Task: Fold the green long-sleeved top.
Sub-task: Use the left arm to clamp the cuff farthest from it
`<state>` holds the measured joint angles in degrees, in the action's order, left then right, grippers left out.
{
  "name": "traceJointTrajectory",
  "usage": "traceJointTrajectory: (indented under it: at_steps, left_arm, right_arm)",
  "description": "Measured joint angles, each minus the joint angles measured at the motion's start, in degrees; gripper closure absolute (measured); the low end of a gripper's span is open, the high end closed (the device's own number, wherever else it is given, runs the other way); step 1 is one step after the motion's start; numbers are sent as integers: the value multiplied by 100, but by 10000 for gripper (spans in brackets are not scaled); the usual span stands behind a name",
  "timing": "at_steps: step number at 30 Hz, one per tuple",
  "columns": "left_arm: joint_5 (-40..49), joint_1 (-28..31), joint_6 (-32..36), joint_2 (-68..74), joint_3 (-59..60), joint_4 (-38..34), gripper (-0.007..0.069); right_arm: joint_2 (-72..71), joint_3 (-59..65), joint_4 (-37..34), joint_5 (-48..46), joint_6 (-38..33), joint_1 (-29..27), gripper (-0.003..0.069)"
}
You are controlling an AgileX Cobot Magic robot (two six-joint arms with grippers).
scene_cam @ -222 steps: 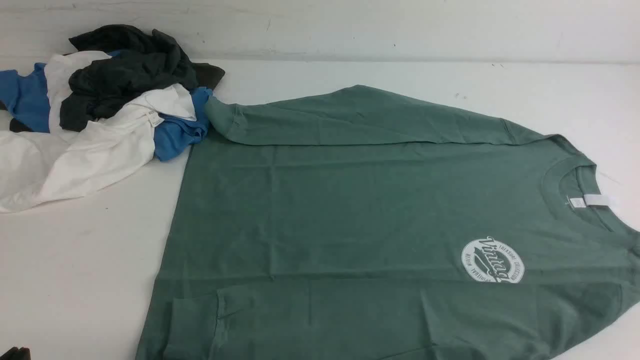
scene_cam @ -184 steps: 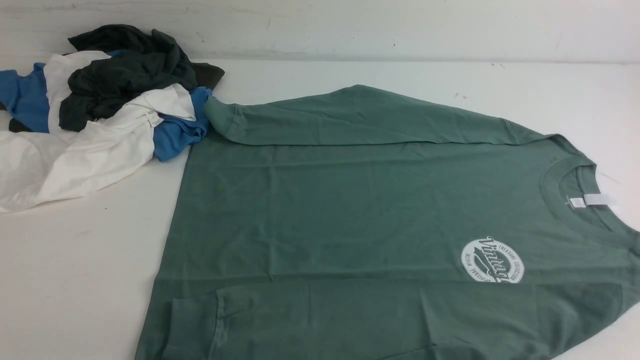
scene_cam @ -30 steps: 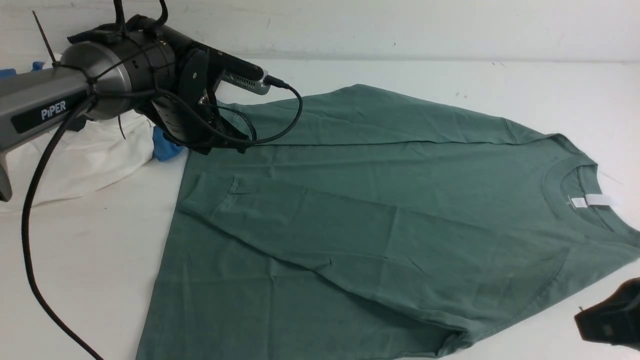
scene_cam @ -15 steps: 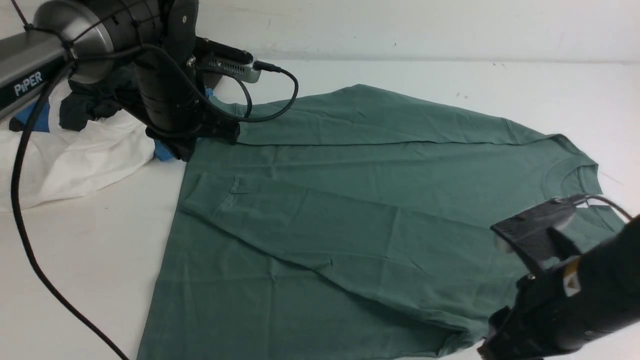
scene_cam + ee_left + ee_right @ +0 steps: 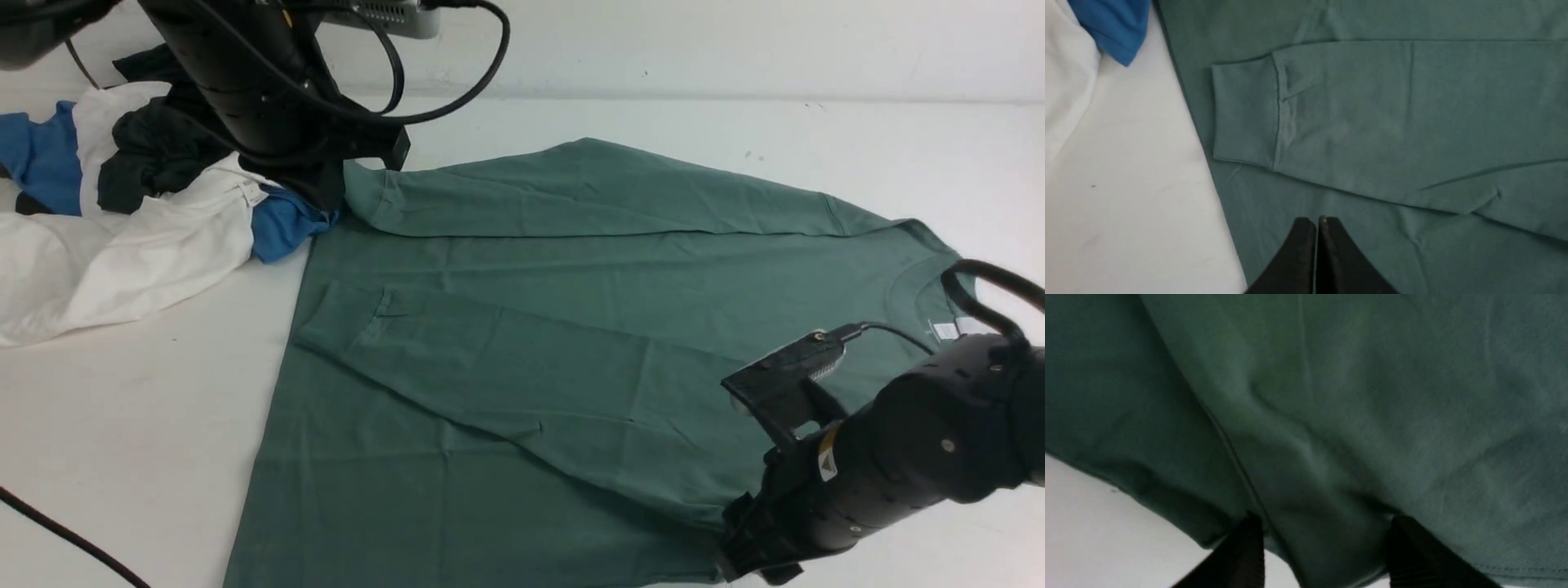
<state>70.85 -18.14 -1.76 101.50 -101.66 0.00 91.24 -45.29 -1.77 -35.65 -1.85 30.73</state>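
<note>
A heap of loose clothes lies at the far left of the white surface, close to the pale back wall. A crumpled dark charcoal garment sits on top. Below it a white garment spreads forward and leftward, a small tag showing on its upper edge. A blue garment pokes out on the heap's right side, and more blue shows on the far left, though whether that is the same piece is unclear. A few small dark specks mark the surface.

Left claw closed, right claw spread
</note>
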Motion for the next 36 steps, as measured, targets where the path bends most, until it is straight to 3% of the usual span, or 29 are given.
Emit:
traceJointTrajectory:
  at_steps: [4, 5, 6, 9, 18, 28, 32, 35, 36]
  left_arm:
    - [-6, -26, 0, -336, 483, 0, 629]
    - [-6, -26, 0, -376, 565, 0, 629]
    - [-6, -26, 0, -551, 917, 0, 629]
    - [-123, -26, -40, -820, 1514, 0, 629]
    - [-264, -26, -154, -1340, 2589, 0, 629]
    - [-414, -26, -194, -1476, 2779, 0, 629]
    - [-602, -26, -281, -1476, 2779, 0, 629]
    - [-908, -26, -557, -1476, 2779, 0, 629]
    - [-933, -26, -573, -1476, 2779, 0, 629]
  right_arm:
    - [0, -135, 0, -447, 0, 0, 514]
    - [0, -147, 0, -476, 0, 0, 526]
    - [0, -170, 0, -702, 0, 0, 613]
    - [0, -170, -38, -1006, 0, 0, 650]
    - [-283, 330, -294, -1475, 268, 11, 650]
    - [-1344, 1220, -809, -1740, 638, 11, 636]
    - [-1371, 1220, -809, -1875, 734, 11, 576]
    - [-1371, 1220, -809, -2071, 768, 11, 445]
    - [-1371, 1220, -809, -2078, 777, 11, 438]
